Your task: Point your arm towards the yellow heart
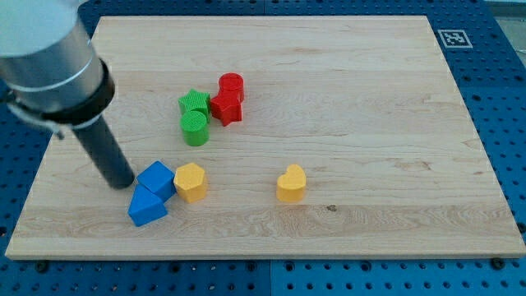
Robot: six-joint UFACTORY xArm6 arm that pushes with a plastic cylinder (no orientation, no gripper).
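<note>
My tip [123, 182] beside blue cube [156, 178], yellow heart [291, 183] apart

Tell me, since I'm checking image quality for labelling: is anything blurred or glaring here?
Camera view: the arm's grey upper body looks soft and oversized near the lens; my tip and the yellow heart are sharp; lighting is even, shadows faint, no glare on the board.
</note>
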